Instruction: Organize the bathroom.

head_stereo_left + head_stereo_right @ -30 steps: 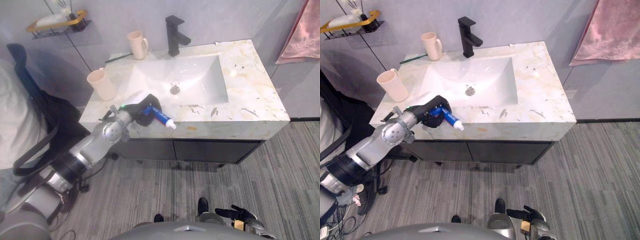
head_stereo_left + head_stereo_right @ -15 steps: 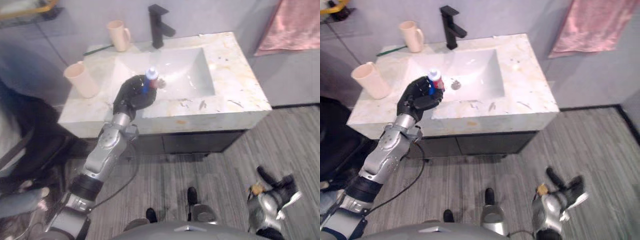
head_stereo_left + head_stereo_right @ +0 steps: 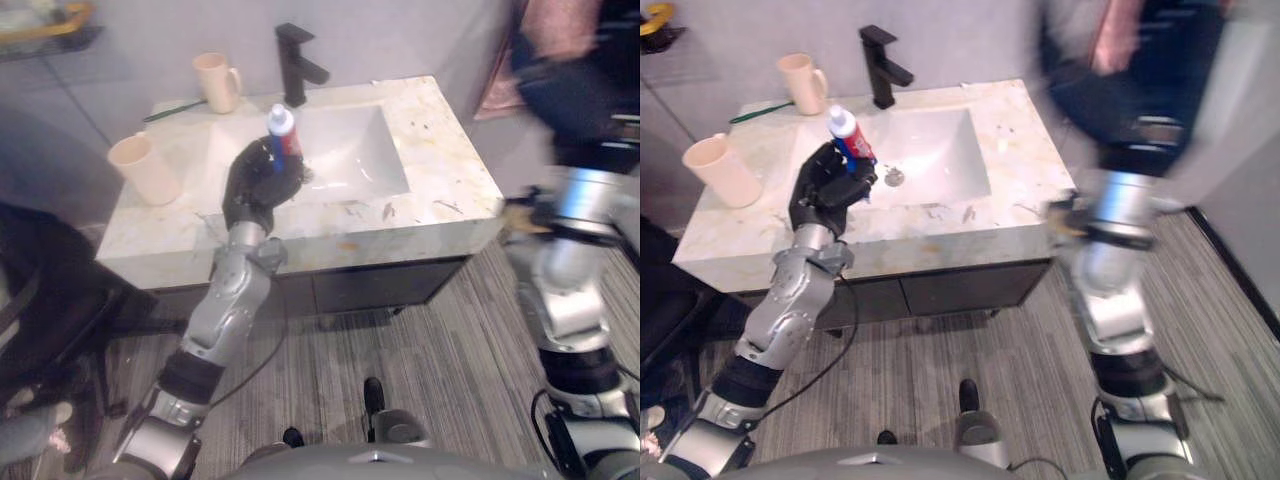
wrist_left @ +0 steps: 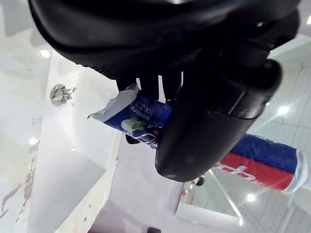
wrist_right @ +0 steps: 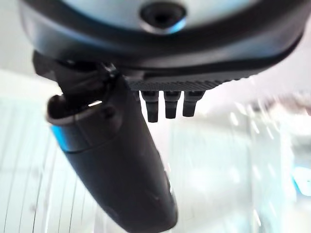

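Left eye view: the robot's left hand (image 3: 255,185) grasps a toothpaste tube (image 3: 283,133) upright over the near left part of the marble vanity surface (image 3: 450,190), its fingers (image 4: 209,121) clenched round the tube's lower body and the white cap pointing up, a hold that appears meant to keep the lifted tube steady for the right hand to reach. The left wrist view confirms the grip, with the thumb pressed across the blue-and-red tube and the crimped tail jutting out past it above the white basin (image 3: 345,150). From the tube, a cream cup (image 3: 135,168) stands at about 9 o'clock on the surface's left edge, well apart from the hand, and a second cream mug (image 3: 217,81) stands at about 11 o'clock beside the black faucet (image 3: 297,64), with a green toothbrush (image 3: 175,110) lying just beside that mug. Neither cup looks the next stop for the tube, which stays in the left hand for now. The right hand (image 3: 560,95) is raised at 3 o'clock beyond the vanity's right end, in front of a pink towel (image 3: 500,70) on the wall; in the right wrist view its fingers (image 5: 165,104) hang straight and released, grasping nothing, the hand moving fast, seemingly on its way to the tube.
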Tool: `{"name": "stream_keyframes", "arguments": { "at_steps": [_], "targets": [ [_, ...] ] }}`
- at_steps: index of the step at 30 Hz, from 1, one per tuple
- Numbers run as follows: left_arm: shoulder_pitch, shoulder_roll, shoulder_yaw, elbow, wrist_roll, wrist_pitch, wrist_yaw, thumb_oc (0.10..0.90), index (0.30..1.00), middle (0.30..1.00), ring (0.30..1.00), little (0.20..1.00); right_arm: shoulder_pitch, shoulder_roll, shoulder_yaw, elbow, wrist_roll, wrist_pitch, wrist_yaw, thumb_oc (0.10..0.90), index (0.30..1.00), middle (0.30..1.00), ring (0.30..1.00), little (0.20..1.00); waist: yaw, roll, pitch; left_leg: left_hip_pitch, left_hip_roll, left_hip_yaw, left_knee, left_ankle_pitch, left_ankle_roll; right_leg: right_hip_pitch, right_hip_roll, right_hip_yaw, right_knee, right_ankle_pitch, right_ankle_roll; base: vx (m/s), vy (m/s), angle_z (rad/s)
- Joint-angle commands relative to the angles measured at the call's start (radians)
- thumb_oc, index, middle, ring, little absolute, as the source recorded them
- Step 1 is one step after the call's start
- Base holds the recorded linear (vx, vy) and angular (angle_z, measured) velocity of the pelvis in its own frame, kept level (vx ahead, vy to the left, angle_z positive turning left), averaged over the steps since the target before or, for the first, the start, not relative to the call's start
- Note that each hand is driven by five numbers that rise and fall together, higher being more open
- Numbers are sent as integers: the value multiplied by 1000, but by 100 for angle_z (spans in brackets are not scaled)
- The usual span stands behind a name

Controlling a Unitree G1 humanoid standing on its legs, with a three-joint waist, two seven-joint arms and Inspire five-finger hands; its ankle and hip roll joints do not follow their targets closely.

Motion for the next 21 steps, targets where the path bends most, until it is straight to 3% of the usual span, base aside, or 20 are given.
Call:
{"name": "stream_keyframes", "arguments": {
  "at_steps": [1,5,9,21],
  "targets": [
    [-137,9,-6,-63,141,-149,8,400,300,300,300,300,-88,36,27,46,77,47,138,800,900,900,900,900,55,-37,-104,-40,-58,-74,2,-13,56,44,-12,-51,-7,-98,27,-6,-12,31],
    [-133,2,-24,-50,179,-156,2,400,300,300,300,300,-132,76,108,80,128,138,250,800,900,900,900,900,92,-47,-108,-46,-57,-92,0,-8,54,51,-22,-86,-7,-98,28,3,-18,35],
    [-143,8,-32,-38,220,-158,11,400,300,300,300,300,-165,80,151,106,121,182,262,800,900,900,900,900,112,-54,-112,-50,-57,-103,-1,-4,52,56,-27,-108,-7,-99,28,4,-9,19],
    [-159,14,-25,5,231,-151,14,400,300,300,300,300,-185,97,169,138,108,167,247,800,900,900,900,900,121,-62,-120,-48,-55,-106,-1,-4,49,60,-29,-114,-7,-101,29,8,-2,3]
  ]
}}
